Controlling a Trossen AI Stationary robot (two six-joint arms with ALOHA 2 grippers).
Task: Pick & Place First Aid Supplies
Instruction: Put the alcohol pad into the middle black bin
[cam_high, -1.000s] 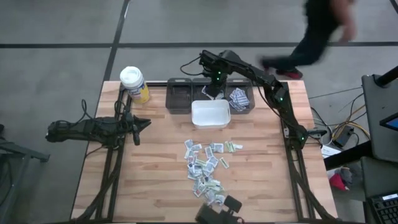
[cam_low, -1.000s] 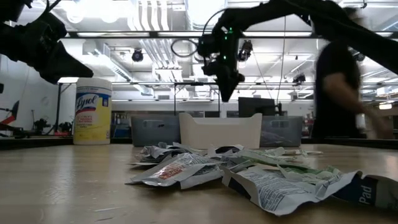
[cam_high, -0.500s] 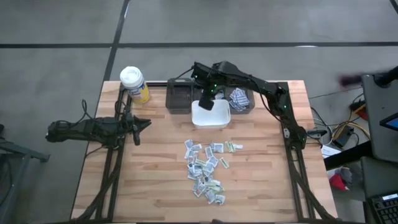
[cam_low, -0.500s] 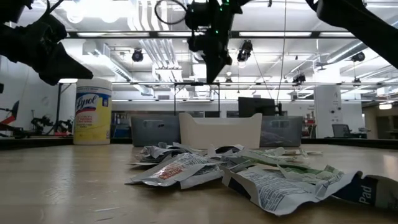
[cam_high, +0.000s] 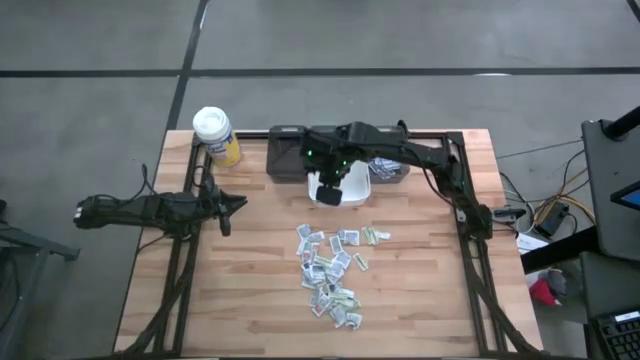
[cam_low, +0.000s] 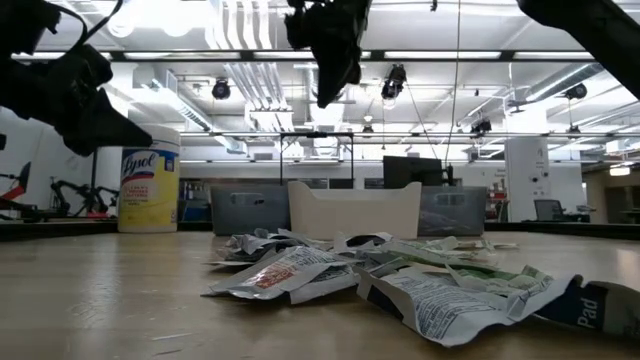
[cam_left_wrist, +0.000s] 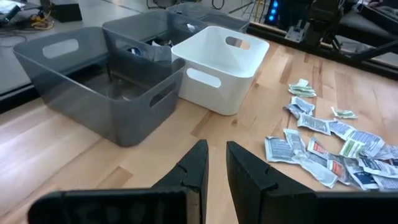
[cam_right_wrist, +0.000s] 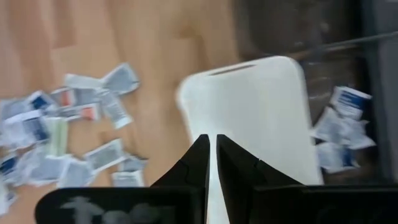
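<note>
Packets (cam_high: 330, 270) scattered mid-table, in front of tub (cam_high: 355, 190); bins (cam_high: 287, 158) in a row behind tub, some packets inside rightmost; bottle (cam_high: 216, 135) at far left corner; right gripper (cam_high: 328, 192) above tub

Left hand (cam_left_wrist: 216, 163) hung over the wooden surface (cam_left_wrist: 74, 143), its two dark fingers (cam_left_wrist: 194, 163) a narrow gap apart and holding nothing. Ahead stood a grey bin (cam_left_wrist: 93, 81) touching a white bin (cam_left_wrist: 217, 68) — beside these, scattered paper packets (cam_left_wrist: 329, 146) lay flat, well apart from the hand.
</note>
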